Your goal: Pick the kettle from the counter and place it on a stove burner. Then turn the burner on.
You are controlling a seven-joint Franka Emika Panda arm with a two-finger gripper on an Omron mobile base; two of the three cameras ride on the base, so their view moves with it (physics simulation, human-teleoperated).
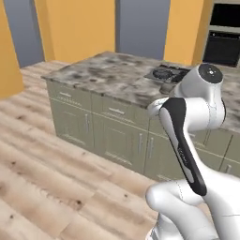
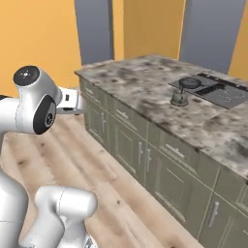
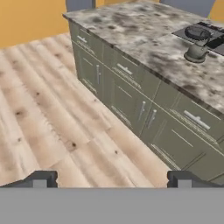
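Observation:
The small grey-green kettle (image 2: 180, 98) stands upright on the mottled counter (image 2: 140, 77), just in front of the dark cooktop (image 2: 220, 93) with its stove burner rings. In the hand view the kettle (image 3: 195, 52) sits far off at the upper right, and my gripper (image 3: 112, 180) is open with nothing between its fingertips (image 3: 41, 179), well short of the counter and above the wooden floor. In the left base view my own arm partly hides the kettle (image 1: 166, 87).
A dark round frying pan (image 2: 190, 83) rests on the cooktop's near corner, right behind the kettle. Olive-beige cabinet fronts (image 3: 131, 87) with handles face me. Wooden floor (image 1: 47, 159) lies open to the left, and a black wall oven (image 1: 225, 42) is at the far right.

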